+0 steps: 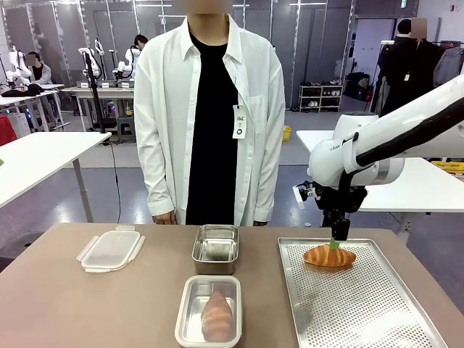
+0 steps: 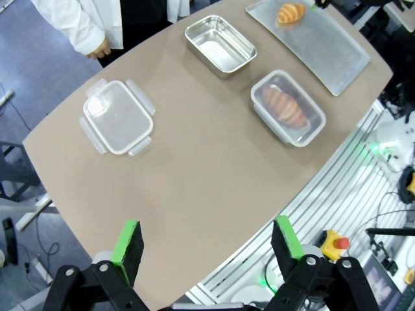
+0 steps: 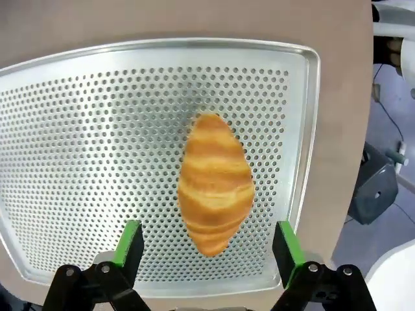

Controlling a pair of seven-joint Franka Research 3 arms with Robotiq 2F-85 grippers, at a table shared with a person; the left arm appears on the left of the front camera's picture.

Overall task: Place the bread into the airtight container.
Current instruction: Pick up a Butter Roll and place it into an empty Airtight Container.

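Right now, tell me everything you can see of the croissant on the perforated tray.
The croissant is golden brown with paler bands across its ridged crust, thick in the middle and tapering to both ends. It looks whole and lies flat on the perforated metal tray, near its far edge in the front view, long axis across the table. The right gripper hangs over it, open, a green-padded finger to each side; neither is seen pressing it. Nothing else touches it.
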